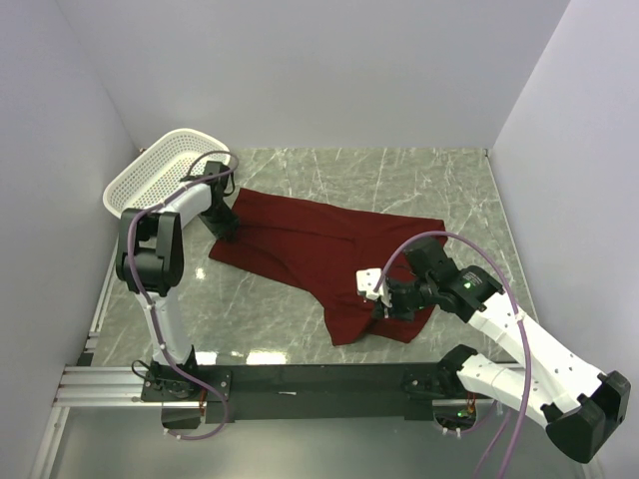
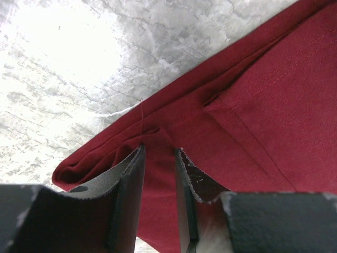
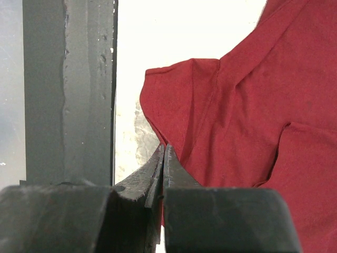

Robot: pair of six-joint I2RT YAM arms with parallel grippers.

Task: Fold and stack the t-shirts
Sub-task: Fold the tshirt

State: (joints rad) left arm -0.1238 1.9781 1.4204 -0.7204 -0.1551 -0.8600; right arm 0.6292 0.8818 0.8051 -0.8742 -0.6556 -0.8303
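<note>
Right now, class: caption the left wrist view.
Left hand straddles a fold of the maroon t-shirt on the marbled table.

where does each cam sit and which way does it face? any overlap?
Top external: above and behind the robot, facing down and forward over the table, t-shirt and basket; left arm and right arm show.
Left wrist: on the left arm, facing down along the left claw at a shirt fold inside it.
Right wrist: on the right arm, facing past the shut right claw at the shirt's near edge, black rail alongside.
Shared: all three see the t-shirt.
</note>
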